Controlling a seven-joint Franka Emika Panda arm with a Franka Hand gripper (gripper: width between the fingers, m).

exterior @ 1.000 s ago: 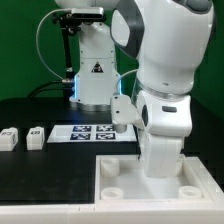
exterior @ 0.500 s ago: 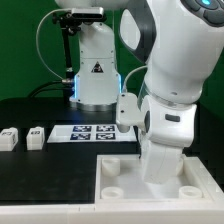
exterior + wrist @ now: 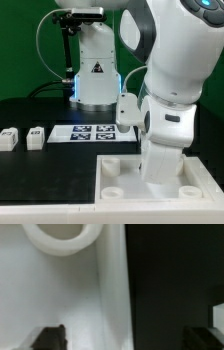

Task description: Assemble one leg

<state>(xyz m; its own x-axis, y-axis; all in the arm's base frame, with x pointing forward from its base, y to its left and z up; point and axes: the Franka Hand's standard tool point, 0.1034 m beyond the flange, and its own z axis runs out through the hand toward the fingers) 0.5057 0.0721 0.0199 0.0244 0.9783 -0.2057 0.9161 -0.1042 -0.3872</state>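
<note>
the gripper is spread wide, its two dark fingertips far apart with nothing clamped between them. it hangs low over the border of the white plate. one fingertip is over the plate's surface and the other over the black table, so the plate's straight edge runs through the gap between them. on the plate, a little way from the fingertip on that side, sits a round corner socket. out past the other fingertip a small white patch shows at the border of the wrist view, too cropped to tell what it is.

in the exterior view the arm reaches down onto the plate and its bulky wrist hides the fingers. the nearer leg lies on the table well apart from the gripper, off toward the exterior view's left, its tag face turned to the camera. the farther leg lies just beside it, further from the gripper. between the legs and the arm lies the marker board, flat on the table.
</note>
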